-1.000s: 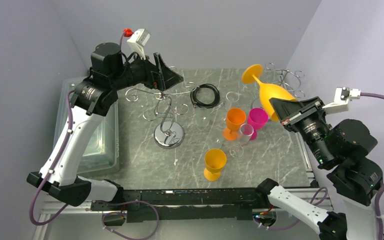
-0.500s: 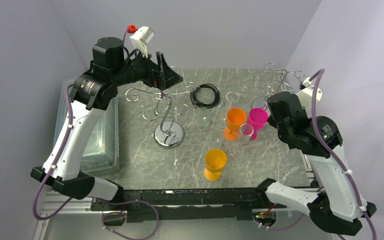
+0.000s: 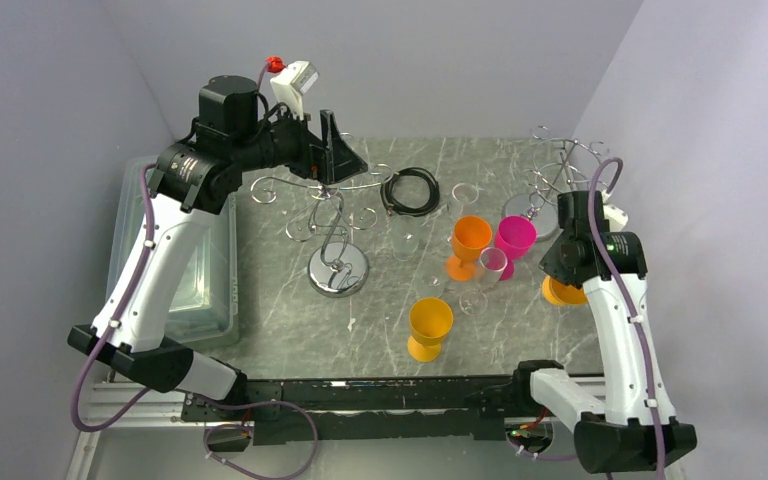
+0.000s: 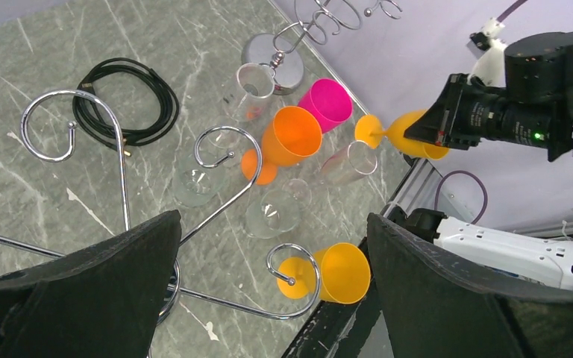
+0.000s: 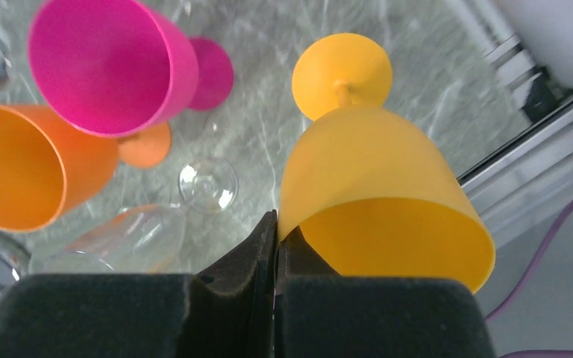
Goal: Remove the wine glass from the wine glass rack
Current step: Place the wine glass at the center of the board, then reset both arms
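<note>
Now the right end effector (image 5: pixel 274 231) pinches the opaque yellow wine glass (image 5: pixel 373 186) by its rim, left end effector (image 4: pixel 272 224) spread.

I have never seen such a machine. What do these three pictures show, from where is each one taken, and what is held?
These are two white-and-black robot arms bolted at a table's edge: the left arm and the right arm. One picture looks down from above and behind them; the other two come from a camera on each wrist. On the grey marble-patterned table are a chrome wire wine glass rack, a pink plastic goblet, an orange plastic goblet beside it, another orange goblet nearer the arms, clear glasses and a coiled black cable. The right arm's jaws are shut on the rim of a yellow plastic wine glass, tilted. The left arm's jaws are open above the rack, holding nothing.
</note>
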{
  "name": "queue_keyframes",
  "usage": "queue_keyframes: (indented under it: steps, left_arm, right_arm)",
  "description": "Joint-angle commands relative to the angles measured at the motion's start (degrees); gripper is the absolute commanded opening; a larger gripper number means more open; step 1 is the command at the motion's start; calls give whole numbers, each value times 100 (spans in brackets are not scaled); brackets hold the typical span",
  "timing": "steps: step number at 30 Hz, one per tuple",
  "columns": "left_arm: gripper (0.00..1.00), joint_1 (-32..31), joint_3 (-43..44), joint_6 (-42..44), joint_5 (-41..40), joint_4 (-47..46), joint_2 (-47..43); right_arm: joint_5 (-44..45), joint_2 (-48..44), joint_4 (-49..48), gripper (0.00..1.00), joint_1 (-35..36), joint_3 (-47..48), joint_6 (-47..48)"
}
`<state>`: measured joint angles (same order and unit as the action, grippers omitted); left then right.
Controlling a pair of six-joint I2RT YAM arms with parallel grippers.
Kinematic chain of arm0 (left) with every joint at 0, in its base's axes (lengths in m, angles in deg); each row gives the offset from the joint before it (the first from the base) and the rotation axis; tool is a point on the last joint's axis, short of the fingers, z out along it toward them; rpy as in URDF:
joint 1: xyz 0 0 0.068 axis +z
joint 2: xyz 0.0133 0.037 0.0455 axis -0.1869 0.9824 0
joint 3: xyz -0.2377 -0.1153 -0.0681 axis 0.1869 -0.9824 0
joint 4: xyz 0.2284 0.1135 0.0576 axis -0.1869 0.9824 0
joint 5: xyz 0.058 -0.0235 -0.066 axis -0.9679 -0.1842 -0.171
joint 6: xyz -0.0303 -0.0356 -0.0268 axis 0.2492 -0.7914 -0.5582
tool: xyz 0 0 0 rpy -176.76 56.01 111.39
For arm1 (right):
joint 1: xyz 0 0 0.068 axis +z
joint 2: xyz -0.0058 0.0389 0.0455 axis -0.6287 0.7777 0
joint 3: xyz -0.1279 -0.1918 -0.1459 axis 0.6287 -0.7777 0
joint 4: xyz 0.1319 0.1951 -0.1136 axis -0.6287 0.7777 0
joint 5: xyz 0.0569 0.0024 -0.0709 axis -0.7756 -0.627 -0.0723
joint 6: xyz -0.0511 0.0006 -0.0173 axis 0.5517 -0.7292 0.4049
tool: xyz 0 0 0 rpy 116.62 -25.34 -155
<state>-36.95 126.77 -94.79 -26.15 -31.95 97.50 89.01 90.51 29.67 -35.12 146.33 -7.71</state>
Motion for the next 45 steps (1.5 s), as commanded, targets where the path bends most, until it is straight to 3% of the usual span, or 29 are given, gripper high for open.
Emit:
queue_keyframes:
  steps: [1, 4, 10, 20, 28, 35, 45]
  left_arm:
    - [99, -2, 66, 94, 151, -122, -47]
    - [99, -2, 13, 118, 136, -131, -47]
    - [99, -2, -8, 166, 121, -78, -13]
    - [99, -2, 9, 200, 111, -20, 82]
    - [99, -2, 110, 242, 31, 62, 183]
    - [99, -2, 226, 197, -62, 155, 306]
    - [99, -11, 352, 218, -454, 137, 309]
  right_arm:
    - [-1627, -49, -598, 0, -810, -293, 786]
    - [-2110, 164, -610, 0, -1203, -393, 985]
    - [-2453, 512, -741, 0, -1298, -630, 1071]
    - [-2396, 978, -924, 1, -1298, -824, 1085]
    - [-2345, 1041, -957, 29, -1298, -599, 1247]
    - [-2349, 909, -859, 38, -1289, -380, 1196]
    - [-2346, 541, -457, 74, -1289, 339, 1082]
